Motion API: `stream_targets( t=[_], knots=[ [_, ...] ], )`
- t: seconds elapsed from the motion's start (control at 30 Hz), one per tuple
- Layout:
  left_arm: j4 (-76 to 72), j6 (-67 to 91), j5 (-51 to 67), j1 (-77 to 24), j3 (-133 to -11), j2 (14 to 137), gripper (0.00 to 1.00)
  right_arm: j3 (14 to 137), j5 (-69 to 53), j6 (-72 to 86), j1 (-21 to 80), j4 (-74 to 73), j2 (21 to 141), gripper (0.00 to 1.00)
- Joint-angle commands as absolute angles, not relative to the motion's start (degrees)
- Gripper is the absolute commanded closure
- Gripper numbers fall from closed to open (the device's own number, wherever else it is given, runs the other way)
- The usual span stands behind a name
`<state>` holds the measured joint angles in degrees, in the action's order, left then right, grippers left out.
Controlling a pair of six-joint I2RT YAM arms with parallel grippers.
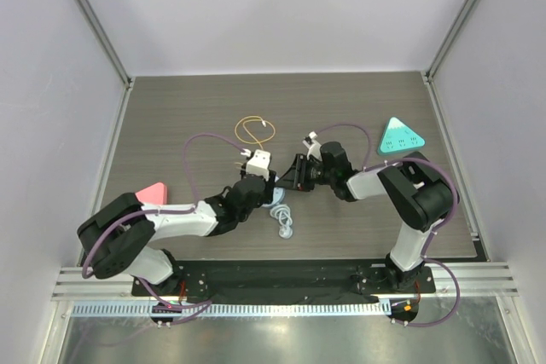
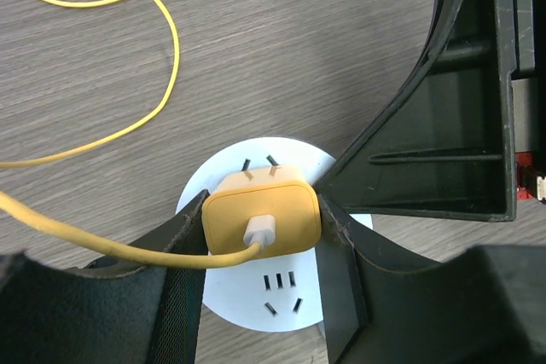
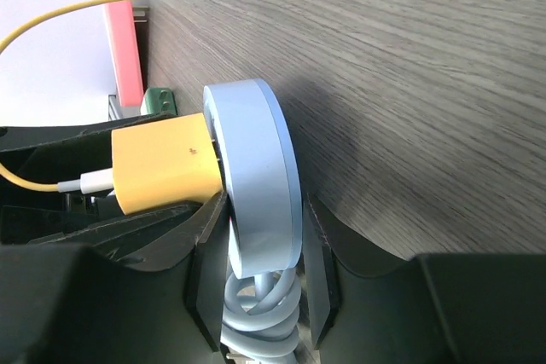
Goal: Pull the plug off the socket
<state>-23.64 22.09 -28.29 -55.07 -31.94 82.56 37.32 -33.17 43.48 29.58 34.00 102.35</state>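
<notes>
- Closest to the left wrist lens, two black fingers [image 2: 175, 266] are seen pressed against the sides of the yellow plug [image 2: 260, 219]: the left end effector [image 2: 262, 240] is clamped on it.
- Two dark slots are shown just above the plug in the round white face of the socket [image 2: 235, 300]. Whether the plug's prongs sit in the socket cannot be told from here.
- A spare set of slots is shown lower on that face, and this view alone gives it.
- From the right wrist, the socket is caught edge-on as a pale blue disc. It is pinched across its thickness by the right end effector [image 3: 260, 249], which is closed on it.
- From that side the plug is seen hard up against the disc, with only a thin dark gap between them.
- A knotted pale blue cord [image 3: 260, 313] is seen bunched just under the disc, between the fingers. It is missed entirely by the left wrist view.
- From above, both arms are seen meeting at the middle of the counter [image 1: 171, 117]. The plug is hidden there by the wrists.
- The yellow cable [image 1: 247, 130] is looped just beyond them.
- The top view takes in a teal triangle [image 1: 399, 136] at the right and a pink object [image 1: 153, 192] at the left, both well apart from the grip.
</notes>
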Motion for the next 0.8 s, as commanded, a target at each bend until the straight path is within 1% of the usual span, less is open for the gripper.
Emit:
stream_targets(
  t=[0.0, 0.27, 0.43, 0.53, 0.67, 0.77],
  knots=[
    [-32.08, 22.76, -28.56, -56.78, -36.21, 75.94, 1.0, 36.65, -17.4, 39.99, 27.77, 24.43, 105.2, 0.99],
    [-32.52, 27.77, -23.74, -49.84, -37.17, 78.05, 1.0, 36.12, -17.58, 39.2, 27.77, 23.29, 103.98, 0.99],
    [-28.4, 26.28, -23.91, -49.31, -41.73, 79.63, 1.0, 36.21, -16.17, 38.32, 27.86, 22.33, 102.75, 0.99],
    [-27.34, 26.63, -21.89, -47.12, -42.71, 80.77, 1.0, 35.51, -15.39, 37.62, 27.77, 22.06, 100.39, 0.99],
    [-24.09, 28.04, -14.88, -39.67, -46.83, 82.79, 1.0, 34.45, -14.59, 36.65, 27.69, 21.53, 98.18, 0.99],
    [-19.18, 29.26, -10.3, -33.87, -51.23, 87.61, 1.0, 34.28, -14.76, 35.95, 27.6, 21.53, 97.39, 0.99]
  ],
)
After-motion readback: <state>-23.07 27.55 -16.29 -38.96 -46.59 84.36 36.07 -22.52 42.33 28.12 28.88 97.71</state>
